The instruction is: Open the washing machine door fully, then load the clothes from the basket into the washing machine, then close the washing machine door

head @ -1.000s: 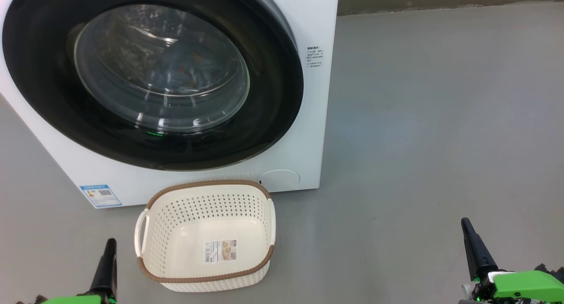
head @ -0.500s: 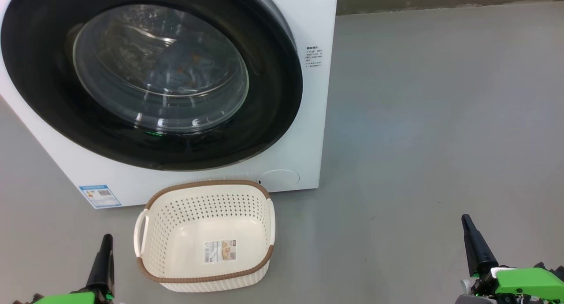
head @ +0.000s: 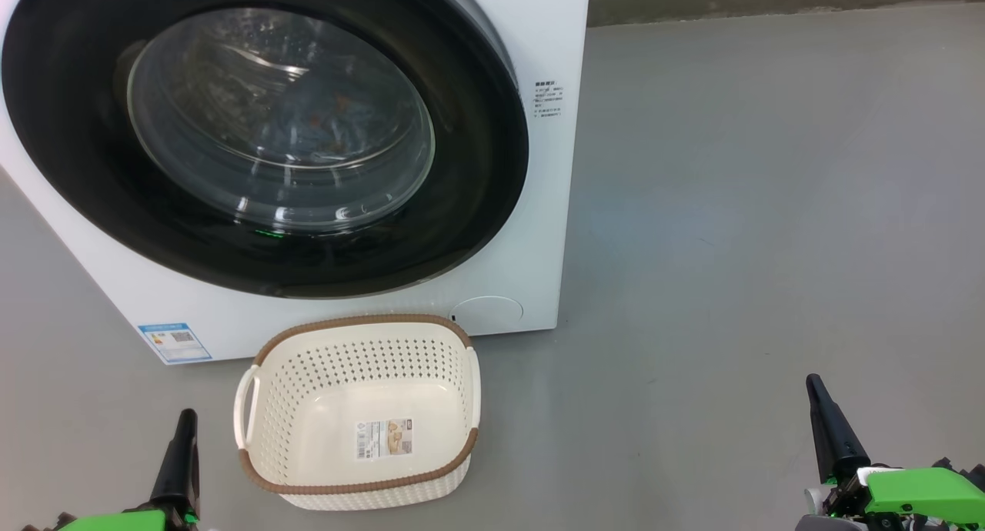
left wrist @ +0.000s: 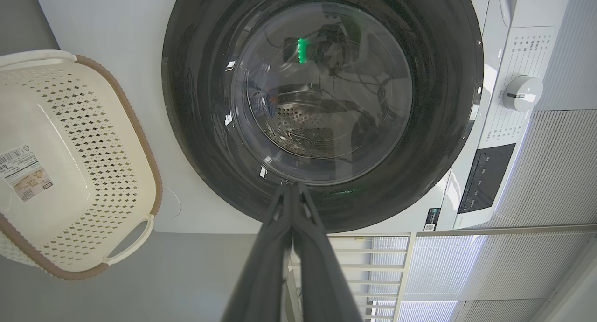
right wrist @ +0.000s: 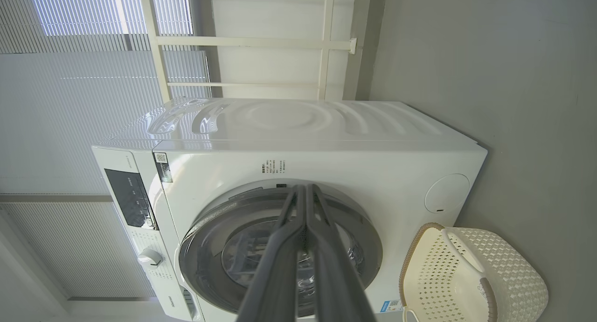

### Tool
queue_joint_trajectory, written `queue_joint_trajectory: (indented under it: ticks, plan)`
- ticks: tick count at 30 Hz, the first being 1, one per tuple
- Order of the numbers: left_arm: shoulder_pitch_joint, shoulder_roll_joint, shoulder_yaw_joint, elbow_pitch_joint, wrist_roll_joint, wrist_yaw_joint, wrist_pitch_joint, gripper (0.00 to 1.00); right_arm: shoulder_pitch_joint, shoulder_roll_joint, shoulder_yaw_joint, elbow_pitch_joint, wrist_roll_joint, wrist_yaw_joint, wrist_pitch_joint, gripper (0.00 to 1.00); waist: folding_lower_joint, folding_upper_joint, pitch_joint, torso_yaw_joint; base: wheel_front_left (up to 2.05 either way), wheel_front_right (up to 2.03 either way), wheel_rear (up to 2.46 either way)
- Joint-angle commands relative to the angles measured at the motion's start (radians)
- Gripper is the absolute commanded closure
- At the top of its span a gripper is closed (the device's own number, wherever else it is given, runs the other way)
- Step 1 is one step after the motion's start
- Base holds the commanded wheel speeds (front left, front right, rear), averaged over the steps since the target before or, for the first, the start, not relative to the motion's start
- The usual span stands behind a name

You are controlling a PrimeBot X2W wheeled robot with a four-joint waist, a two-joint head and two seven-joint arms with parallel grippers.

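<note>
The white washing machine (head: 550, 208) stands at the upper left, its round black washing machine door (head: 92, 169) shut flat against the front. Through the glass window, light blue clothes (head: 331, 127) with orange spots lie inside the drum. On the floor before the machine sits the cream basket (head: 362, 346), nothing in it but a sticker on its bottom. My left gripper (head: 186, 417) is shut at the lower left, just left of the basket. At the lower right my right gripper (head: 813, 383) is shut, well away from everything. The left wrist view faces the washing machine door (left wrist: 196, 126) and the basket (left wrist: 93, 140).
Bare grey floor (head: 769, 208) spreads to the right of the machine up to a dark skirting along the wall. A blue energy label (head: 175, 342) and a round filter cover (head: 486, 311) sit low on the machine front. The control panel with a white dial (left wrist: 521, 92) is on the machine's top strip.
Between one second ago and half a second ago both grippers shifted slightly, the left a little higher. Since then nothing has moved.
</note>
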Motion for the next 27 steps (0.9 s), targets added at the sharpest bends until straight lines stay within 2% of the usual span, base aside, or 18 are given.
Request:
queue_joint_trajectory:
  ticks: [1,27]
  plan:
    - [-0.040,0.014,0.033,-0.016,-0.003,-0.012,0.008,1.00,-0.041,-0.004,0.023,-0.024,0.004,0.002,0.008,1.00,0.0000,0.0000,0.000,0.000,0.00,0.00,0.00]
    - [-0.040,0.013,0.033,-0.016,-0.003,-0.012,0.008,1.00,-0.041,-0.004,0.023,-0.024,0.004,0.002,0.008,1.00,0.0000,0.0000,0.000,0.000,0.00,0.00,0.00]
